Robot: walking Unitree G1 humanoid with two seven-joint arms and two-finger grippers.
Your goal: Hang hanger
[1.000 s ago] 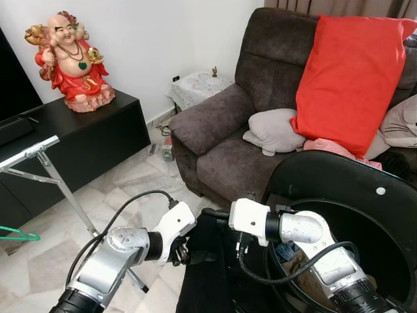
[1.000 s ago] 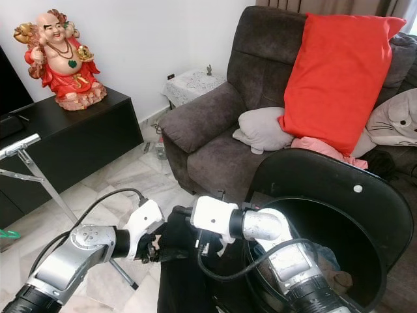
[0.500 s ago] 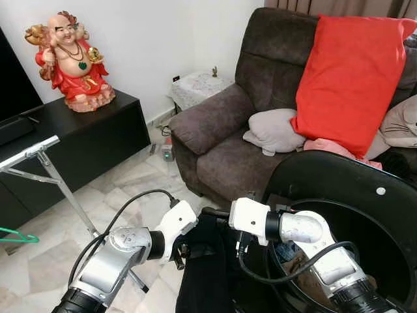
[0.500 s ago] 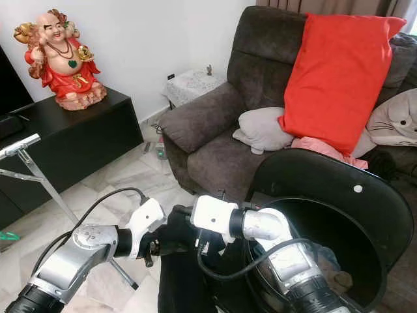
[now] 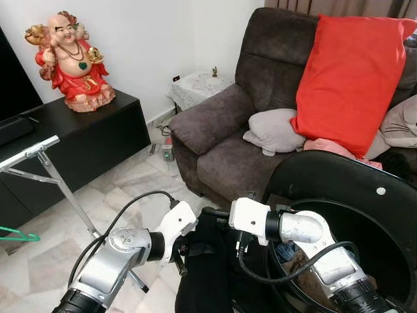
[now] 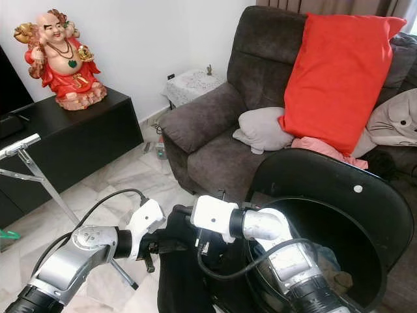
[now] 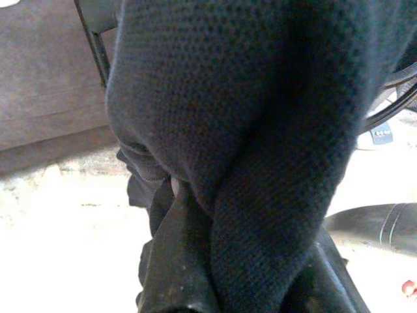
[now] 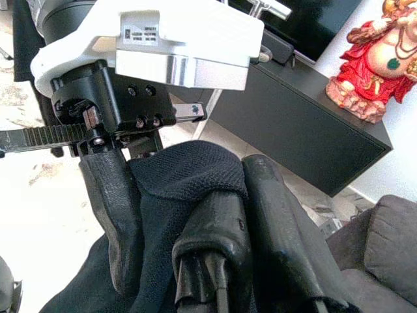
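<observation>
Hanger [image 5: 18, 235] low beside marble floor [image 5: 140, 186]

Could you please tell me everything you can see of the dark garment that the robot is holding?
The dark garment looks black to navy, a knitted fabric with a fine mesh-like weave. It hangs bunched and folded between the two arms, draping downward beside the black bin. The left gripper and right gripper both pinch its upper edge. No hanger can be made out inside it.
</observation>
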